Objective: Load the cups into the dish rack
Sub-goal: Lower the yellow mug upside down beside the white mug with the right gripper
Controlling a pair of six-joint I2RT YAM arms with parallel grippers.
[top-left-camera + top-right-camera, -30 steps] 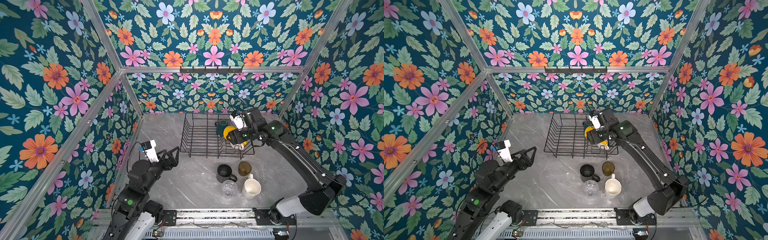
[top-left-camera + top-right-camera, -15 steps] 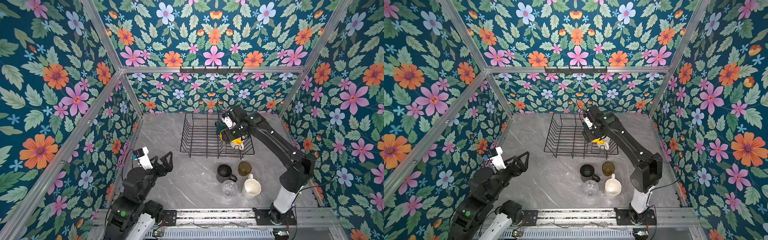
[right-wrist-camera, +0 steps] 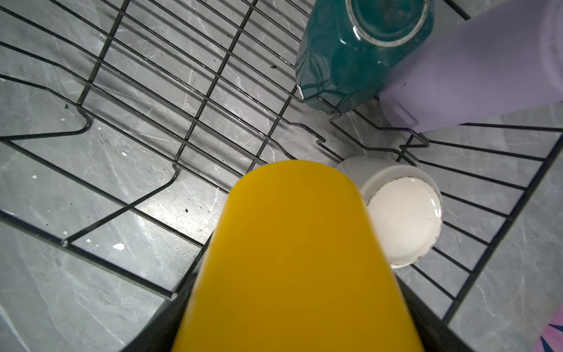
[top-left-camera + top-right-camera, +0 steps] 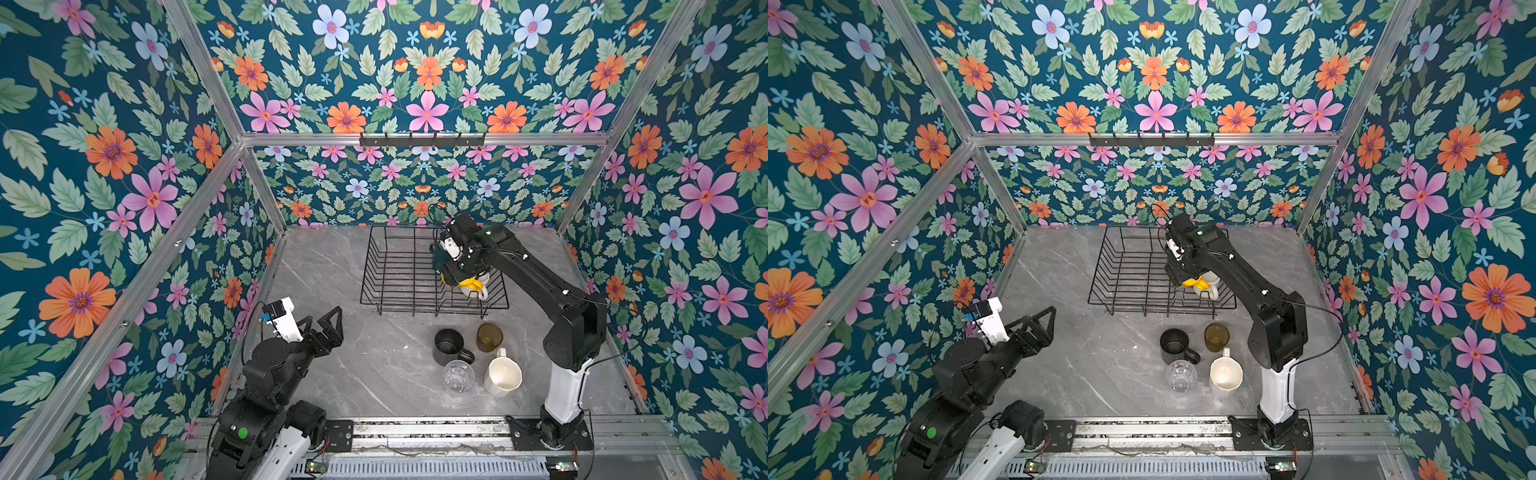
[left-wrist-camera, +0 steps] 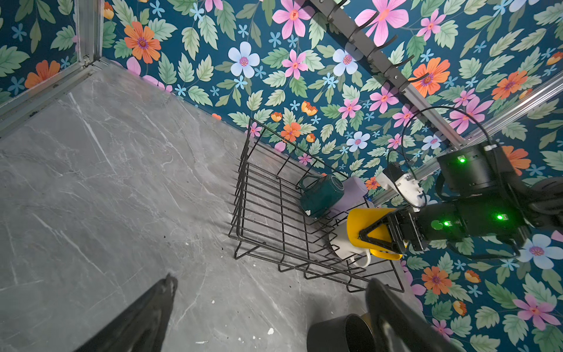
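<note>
My R gripper (image 5: 370, 233) is clamped wide round the yellow mug (image 3: 292, 243), held tilted over the dish rack (image 4: 395, 270), just beside the upturned white mug (image 3: 402, 219). Also in the rack: dark green mug (image 3: 362, 51) + lilac tumbler (image 3: 475, 70). My L gripper (image 4: 322, 322) gapes fully, empty, above the table (image 4: 332, 257), well apart from the rack

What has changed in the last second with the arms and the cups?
The right pincer, still shut on the yellow mug, swung further over the rack and brought it down beside the white mug. The left pincer drew back a little, open. The green mug, the lilac tumbler and the four cups on the table stayed put.
</note>
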